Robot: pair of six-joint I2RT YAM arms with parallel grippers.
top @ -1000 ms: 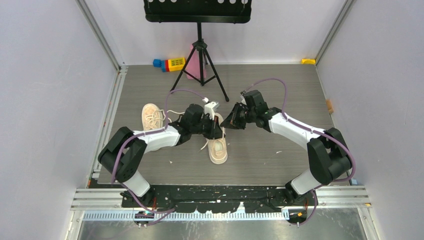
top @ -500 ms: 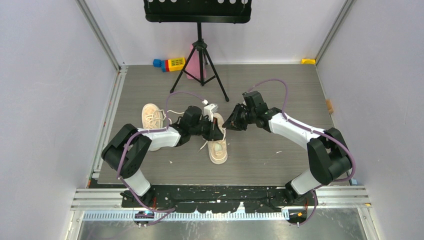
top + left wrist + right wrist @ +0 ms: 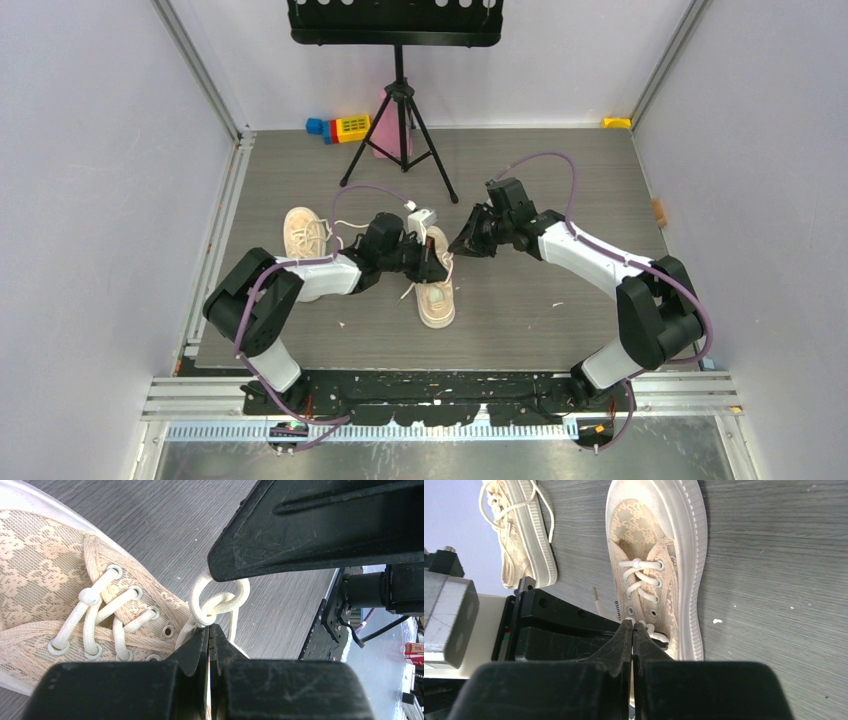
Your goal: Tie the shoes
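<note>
Two cream lace-patterned shoes lie on the grey table. One shoe [image 3: 302, 236] is at the left, its laces loose. The other shoe [image 3: 436, 294] is in the middle, under both grippers; it also shows in the left wrist view [image 3: 45, 595] and the right wrist view [image 3: 655, 555]. My left gripper [image 3: 433, 262] [image 3: 210, 626] is shut on a white lace [image 3: 218, 603] that forms a small crossed loop just past its tips. My right gripper [image 3: 461, 243] [image 3: 632, 624] is shut on the lace at the shoe's top eyelets, its finger [image 3: 320, 530] right above the loop.
A black tripod stand [image 3: 400, 110] stands behind the shoes. Coloured toy blocks [image 3: 340, 127] and a pink item lie by the back wall. A yellow piece [image 3: 616, 122] is at the back right corner. Small white scraps [image 3: 556, 303] dot the table.
My right gripper has drawn slightly right and back. My left gripper has shifted a little down and left. The lace between them hangs slack. The shoes have not moved.
</note>
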